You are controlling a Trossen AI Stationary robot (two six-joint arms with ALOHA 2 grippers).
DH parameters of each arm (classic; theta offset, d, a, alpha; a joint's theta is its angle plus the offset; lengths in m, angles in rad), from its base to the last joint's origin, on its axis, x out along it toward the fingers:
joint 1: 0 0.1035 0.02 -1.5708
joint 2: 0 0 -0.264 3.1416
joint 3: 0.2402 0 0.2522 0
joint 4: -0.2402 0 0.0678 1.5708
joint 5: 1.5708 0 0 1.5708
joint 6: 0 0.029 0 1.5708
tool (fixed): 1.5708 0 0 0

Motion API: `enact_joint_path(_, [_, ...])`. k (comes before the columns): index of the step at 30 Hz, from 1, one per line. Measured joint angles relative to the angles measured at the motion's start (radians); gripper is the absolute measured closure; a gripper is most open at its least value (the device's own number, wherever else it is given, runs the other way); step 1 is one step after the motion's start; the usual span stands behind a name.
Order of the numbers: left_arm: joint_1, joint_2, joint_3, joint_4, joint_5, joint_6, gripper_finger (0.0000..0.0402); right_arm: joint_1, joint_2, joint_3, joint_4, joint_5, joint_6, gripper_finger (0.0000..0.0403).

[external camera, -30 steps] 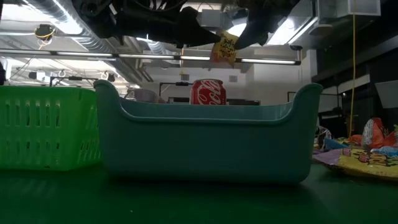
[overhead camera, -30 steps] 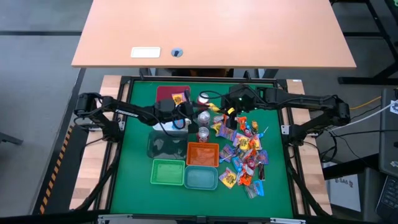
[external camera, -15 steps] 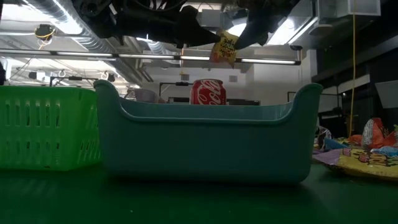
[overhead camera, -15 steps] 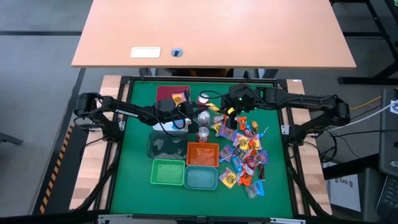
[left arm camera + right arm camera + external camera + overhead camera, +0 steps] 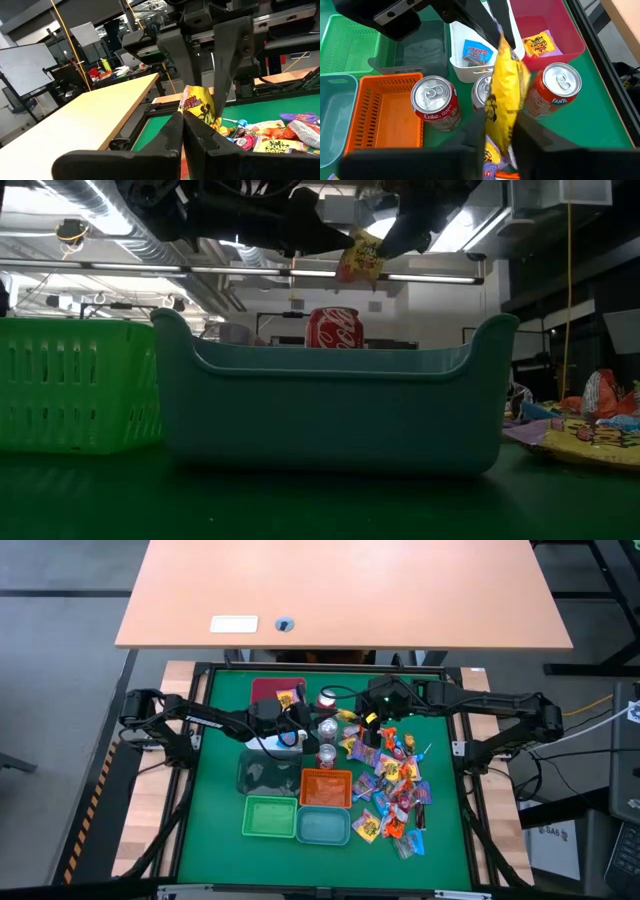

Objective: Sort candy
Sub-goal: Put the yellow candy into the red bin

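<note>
A yellow candy packet [image 5: 358, 720] hangs in the air over the three cans [image 5: 328, 728], and also shows in the low view [image 5: 360, 258]. My left gripper [image 5: 182, 119] reaches in level from the table's left and is shut on it. My right gripper [image 5: 497, 137] slants down from the right. Its fingers stand open on either side of the packet's [image 5: 505, 95] other end. More candy [image 5: 395, 790] lies heaped on the green mat at the right. One yellow candy [image 5: 539, 45] lies in the red bin [image 5: 277, 692], and a blue one [image 5: 476, 52] lies in the white bin [image 5: 282, 740]. My left gripper pinches one edge of the yellow packet [image 5: 192, 112] between its two fingertips, coming level from the table's left. The packet stands tilted, lifted clear above the cans. My right gripper has its fingers [image 5: 227, 60] on either side of the packet's upper end; I cannot tell whether they touch it.
An orange bin [image 5: 326, 787], a green bin [image 5: 270, 816], a teal bin [image 5: 323, 826] and a clear bin [image 5: 262, 775] stand near the front left. A black frame [image 5: 460, 740] edges the mat. A wooden table [image 5: 340, 590] stands beyond it.
The yellow packet has tipped a little in the low view. Both arms have kept still.
</note>
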Motion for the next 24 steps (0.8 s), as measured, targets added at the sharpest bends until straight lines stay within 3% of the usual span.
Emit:
enact_joint_path(5, [0.0,0.0,0.0,0.0,0.0,-0.001,0.0401,0.0,0.0,0.0,0.001,0.048,-0.001,0.0244])
enact_joint_path(9, [0.0,0.0,0.0,0.0,0.0,-0.001,0.0401,0.0,0.0,0.0,0.001,0.052,-0.001,0.0214])
enact_joint_path(16, [-0.008,0.0,0.0,-0.002,0.007,-0.001,0.0402,0.0,0.0,0.0,0.0,0.052,0.002,0.0212])
enact_joint_path(24, [-0.008,0.0,-0.001,-0.098,-0.117,-0.089,0.0389,0.0,0.0,0.0,-0.017,0.052,0.005,0.0214])
